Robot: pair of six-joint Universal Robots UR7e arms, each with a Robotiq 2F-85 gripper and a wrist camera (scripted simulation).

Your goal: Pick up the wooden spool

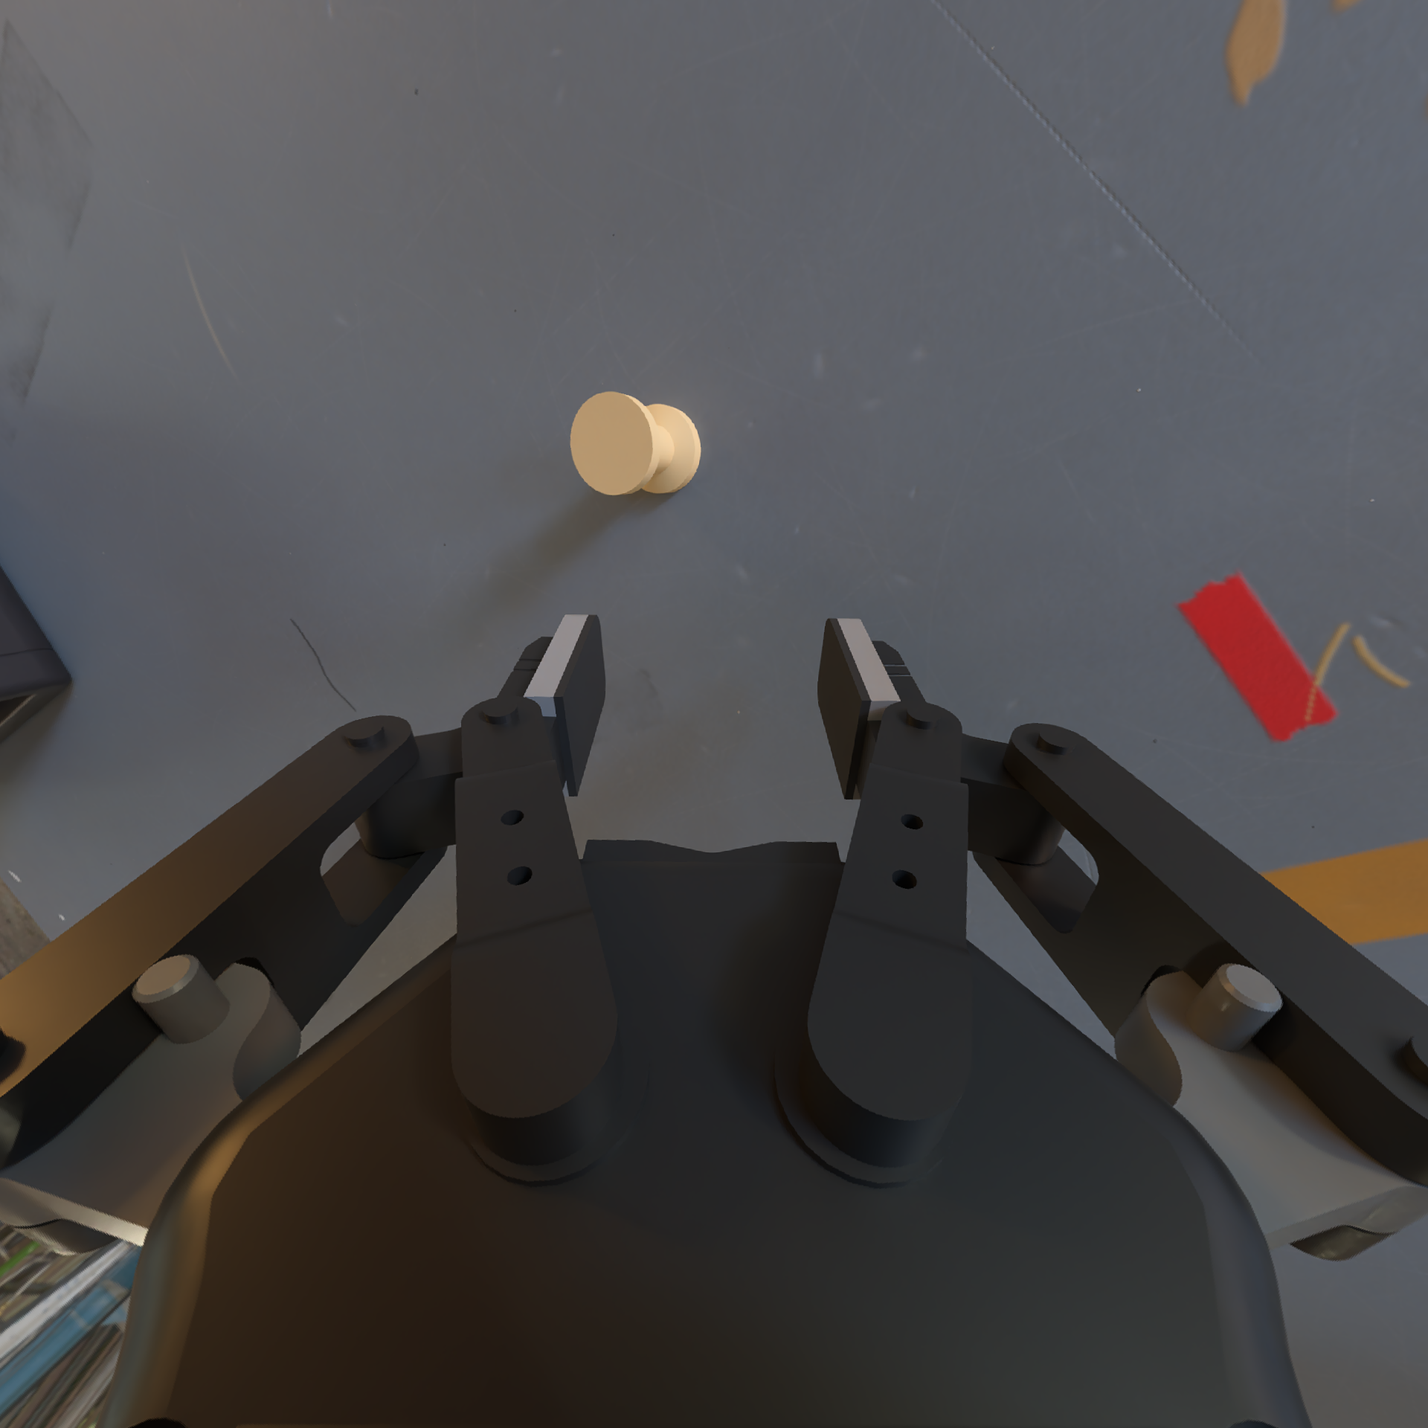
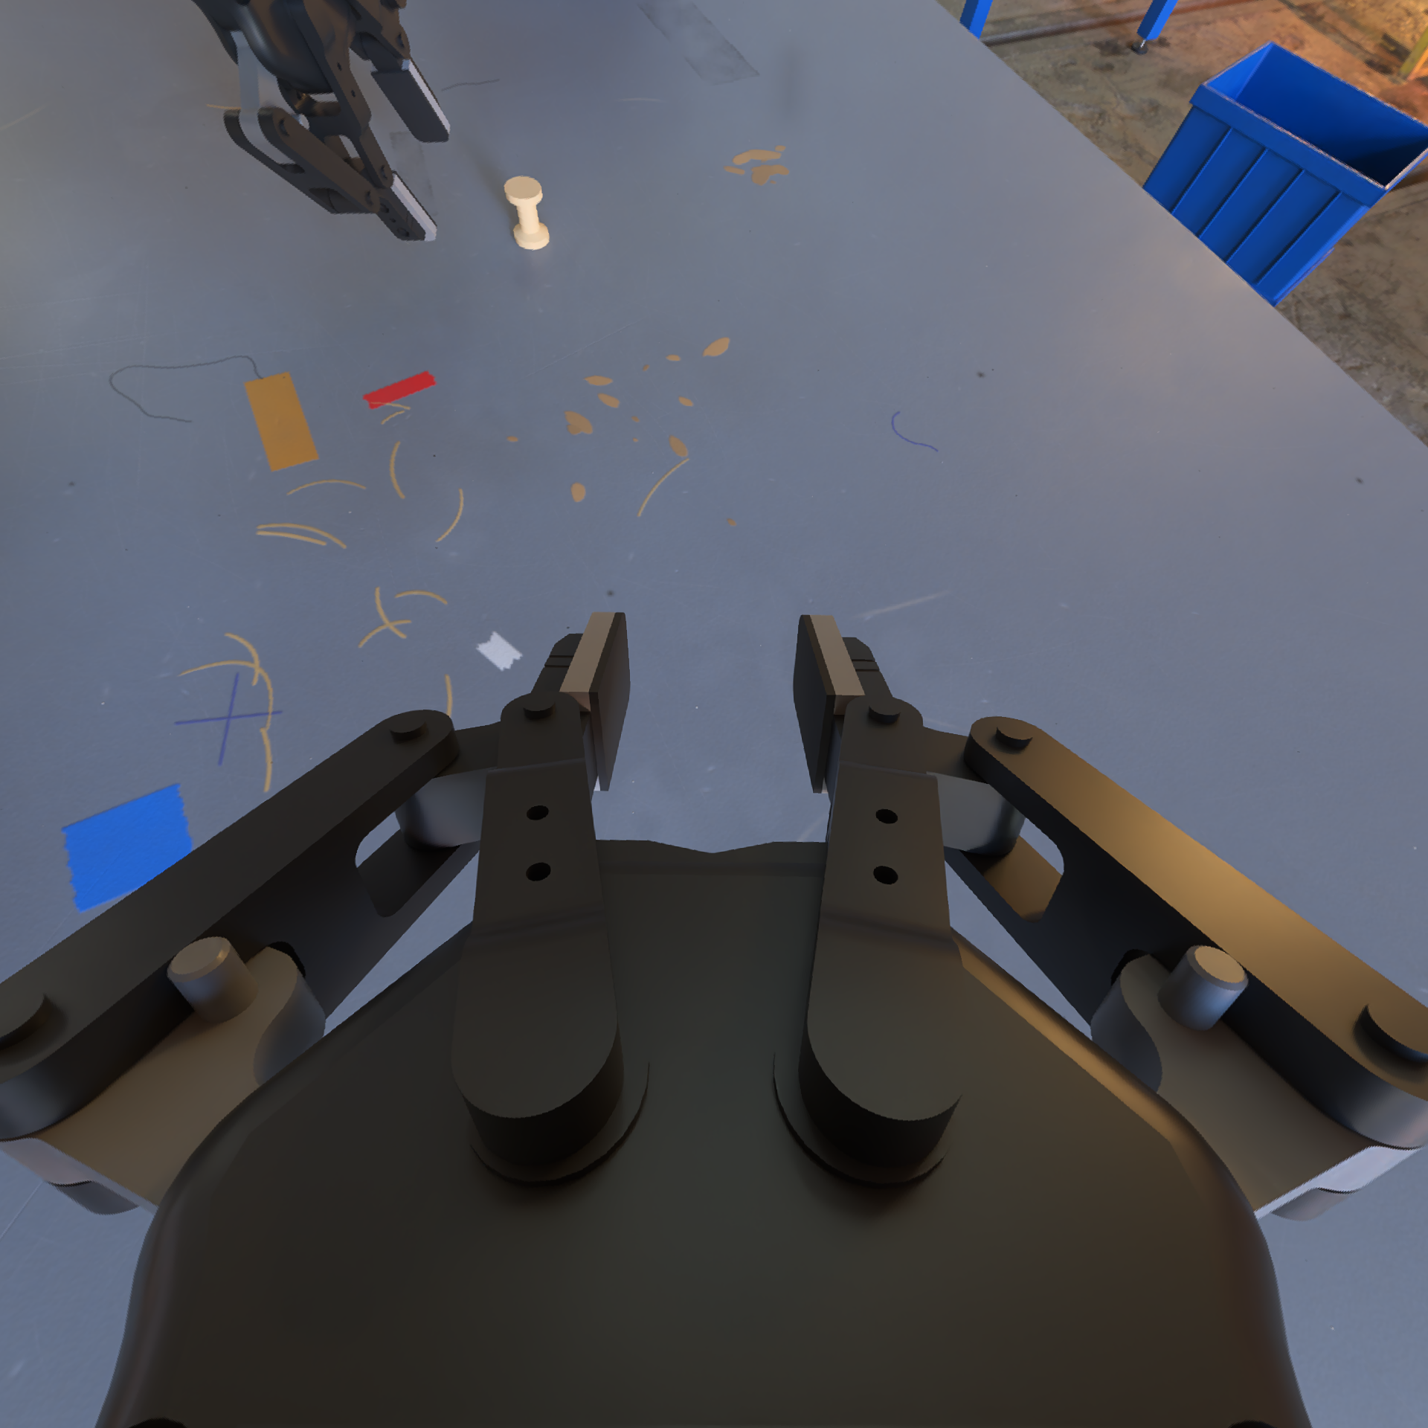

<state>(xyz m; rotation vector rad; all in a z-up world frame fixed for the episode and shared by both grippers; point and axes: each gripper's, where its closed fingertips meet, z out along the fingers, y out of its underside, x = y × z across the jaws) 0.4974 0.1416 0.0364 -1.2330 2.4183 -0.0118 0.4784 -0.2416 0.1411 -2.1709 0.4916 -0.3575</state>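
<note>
I judge the pickup barely begun: the wooden spool (image 1: 634, 444) stands untouched on the grey table (image 1: 850, 309), at about eleven o'clock beyond my left gripper (image 1: 711, 657), whose jaws hang released near it, while the right gripper (image 2: 711, 657), also released, waits well apart.

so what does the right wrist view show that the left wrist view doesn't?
Only the right wrist view: the blue bin beside the table, blue tape, the spool standing upright, and the left gripper open near it. Only the left wrist view: the spool's round top from above, ahead of the open left gripper's fingertips. Both: spool, red tape, grey table. The right gripper is open, empty.
</note>
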